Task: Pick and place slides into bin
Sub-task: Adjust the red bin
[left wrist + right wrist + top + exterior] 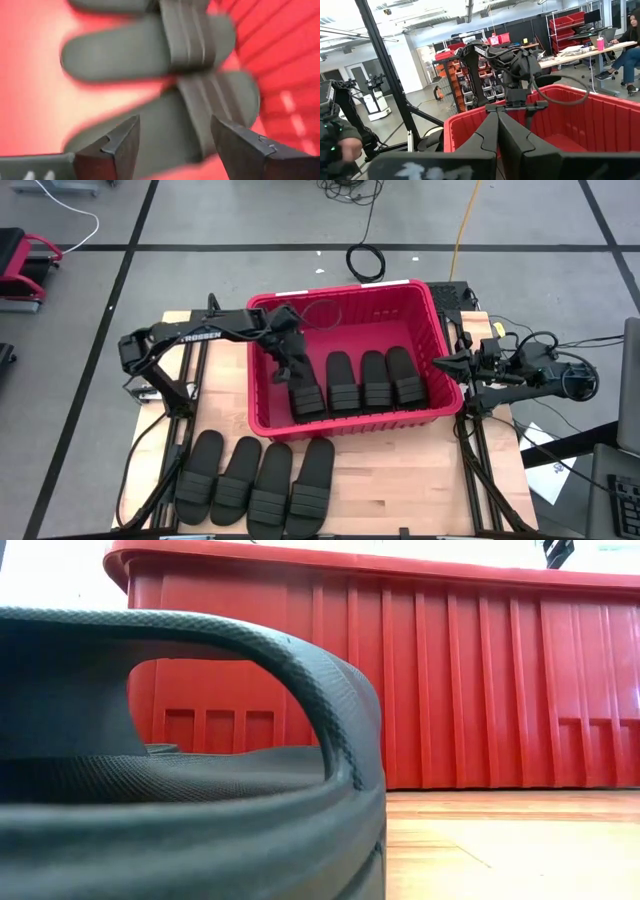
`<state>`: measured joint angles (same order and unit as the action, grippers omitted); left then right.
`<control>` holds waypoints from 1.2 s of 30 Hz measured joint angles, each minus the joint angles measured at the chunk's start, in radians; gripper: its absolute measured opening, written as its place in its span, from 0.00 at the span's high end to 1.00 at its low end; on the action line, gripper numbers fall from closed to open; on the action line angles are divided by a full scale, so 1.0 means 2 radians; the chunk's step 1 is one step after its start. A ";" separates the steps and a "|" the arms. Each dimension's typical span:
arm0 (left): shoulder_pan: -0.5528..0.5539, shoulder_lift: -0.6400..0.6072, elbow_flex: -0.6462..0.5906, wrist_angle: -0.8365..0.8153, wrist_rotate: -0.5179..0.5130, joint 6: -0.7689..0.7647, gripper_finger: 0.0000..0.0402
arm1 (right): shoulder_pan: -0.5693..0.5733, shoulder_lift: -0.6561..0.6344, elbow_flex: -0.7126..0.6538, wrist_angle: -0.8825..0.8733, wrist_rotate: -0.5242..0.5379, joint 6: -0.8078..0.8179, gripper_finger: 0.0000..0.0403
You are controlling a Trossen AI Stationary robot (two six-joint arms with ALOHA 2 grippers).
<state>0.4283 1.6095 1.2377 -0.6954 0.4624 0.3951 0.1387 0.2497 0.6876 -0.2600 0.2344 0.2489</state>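
- While four slides are seen in the bin, four lie on the table.
- "TROSSEN" is read on the left arm.
- Left gripper: spread wide, empty, inside the bin.
- Right gripper: pressed together beside the bin.

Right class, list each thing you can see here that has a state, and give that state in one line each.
Bin: upright on the table, holding four slides.
Slides in the bin: lying flat, side by side, straps up.
Slides on the table: four in a row in front of the bin, not yet moved.
Left gripper: open, over the leftmost slide in the bin.
Right gripper: shut, empty, at the bin's right rim.
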 joint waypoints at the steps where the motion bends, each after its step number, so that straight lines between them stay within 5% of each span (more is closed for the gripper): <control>1: 0.003 0.000 0.000 -0.020 -0.009 0.005 0.43 | 0.000 0.000 0.000 0.000 0.000 0.000 1.00; 6: 0.001 0.005 -0.001 -0.105 -0.069 0.024 0.56 | 0.000 0.000 0.000 0.000 0.000 -0.004 1.00; 11: -0.001 0.003 -0.001 -0.095 -0.154 0.013 0.76 | 0.000 0.000 0.000 0.000 0.000 -0.004 1.00; 16: 0.028 -0.003 0.009 -0.085 -0.169 -0.015 0.97 | 0.000 0.000 0.000 0.000 0.000 -0.001 1.00; 25: 0.117 -0.003 0.036 -0.105 -0.213 -0.029 0.99 | 0.000 0.000 0.000 0.000 0.000 0.013 1.00; 36: 0.159 0.005 0.041 -0.052 -0.232 -0.008 1.00 | 0.000 0.000 0.000 0.004 0.000 0.019 1.00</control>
<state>0.7470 1.6203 1.3201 -0.8001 -0.0014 0.3786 0.1389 0.2497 0.6876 -0.2516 0.2344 0.2874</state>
